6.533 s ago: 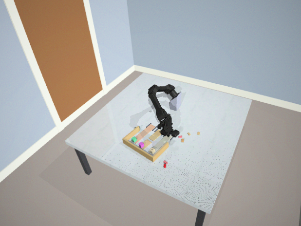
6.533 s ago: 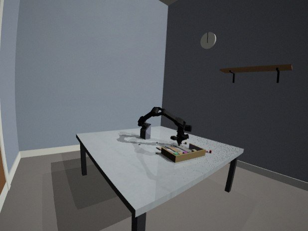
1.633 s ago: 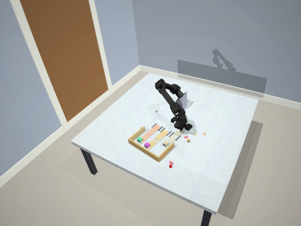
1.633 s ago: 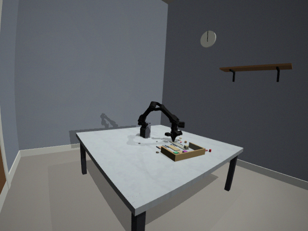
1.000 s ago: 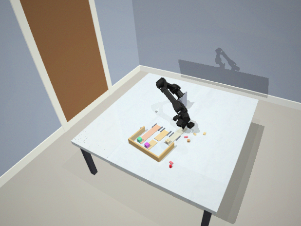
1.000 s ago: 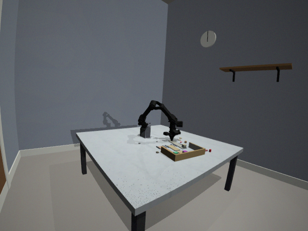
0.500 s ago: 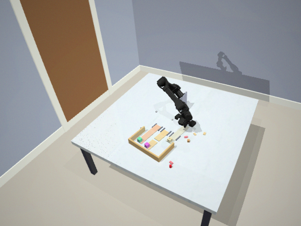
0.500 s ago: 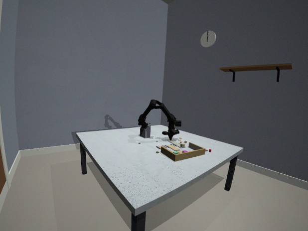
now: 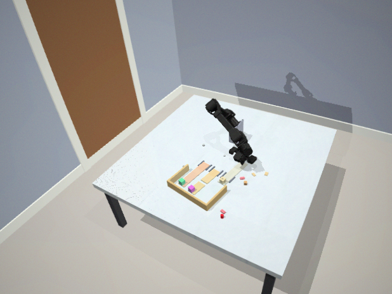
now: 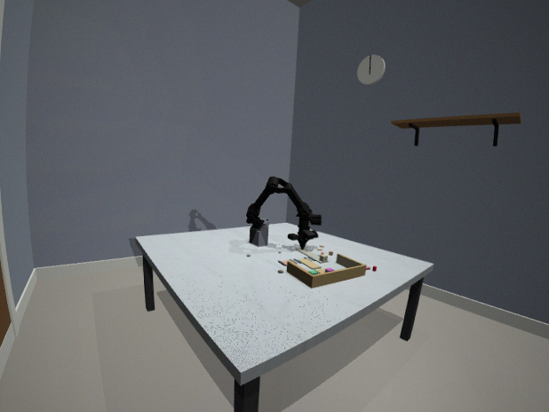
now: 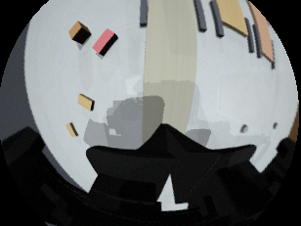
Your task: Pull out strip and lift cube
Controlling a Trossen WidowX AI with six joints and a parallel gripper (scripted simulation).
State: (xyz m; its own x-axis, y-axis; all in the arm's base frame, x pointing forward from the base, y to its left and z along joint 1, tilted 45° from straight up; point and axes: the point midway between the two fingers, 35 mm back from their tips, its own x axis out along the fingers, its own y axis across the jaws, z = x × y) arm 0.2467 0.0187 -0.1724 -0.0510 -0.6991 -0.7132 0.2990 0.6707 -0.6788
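Observation:
My gripper (image 9: 243,163) (image 10: 303,249) (image 11: 163,127) is shut, its fingertips down at the near end of the pale cream strip (image 9: 234,173) (image 11: 171,58). A cream cube (image 9: 222,180) (image 10: 323,258) with small dark marks sits at that strip's far end; the marks are too small to read. The tan strip (image 9: 210,176) (image 11: 232,15) is separated by a gap from a tan piece (image 9: 198,187). A magenta cube (image 9: 191,188) (image 10: 330,270) is at that piece's far end. The salmon strip (image 9: 197,173) (image 11: 263,30) has a green cube (image 9: 181,181) (image 10: 314,272) at its far end.
A wooden three-sided wall (image 9: 187,194) (image 10: 338,277) surrounds the far ends of the strips. Short dark guide rails (image 9: 232,179) (image 11: 200,16) flank the strips. A pink block (image 9: 242,178) (image 11: 105,41), an orange block (image 9: 245,182) (image 11: 79,32) and a red piece (image 9: 222,216) lie to the side.

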